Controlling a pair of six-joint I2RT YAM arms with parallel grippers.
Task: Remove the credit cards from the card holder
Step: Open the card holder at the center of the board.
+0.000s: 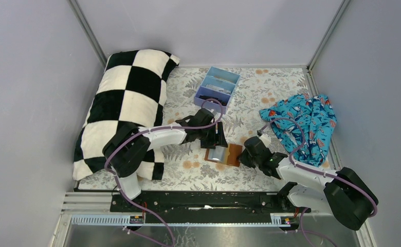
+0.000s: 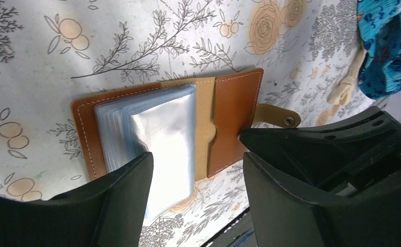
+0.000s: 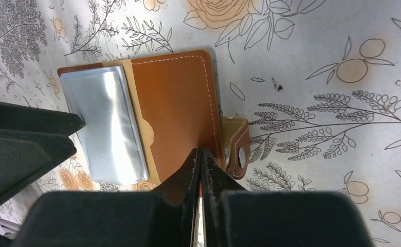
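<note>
The brown leather card holder lies open on the floral cloth, between the two grippers. Its left half carries a stack of pale blue-grey credit cards or sleeves. The glossy top sheet sticks out past the holder's near edge. My left gripper is open and straddles that sheet; neither finger is seen touching it. My right gripper is shut, its tips pressed onto the holder's right flap beside the snap strap. The glossy sheet also shows in the right wrist view.
A blue three-compartment tray stands behind the holder. A black-and-white checkered pillow fills the left side. A bunched blue patterned cloth lies at the right, close to the right arm. Grey walls enclose the table.
</note>
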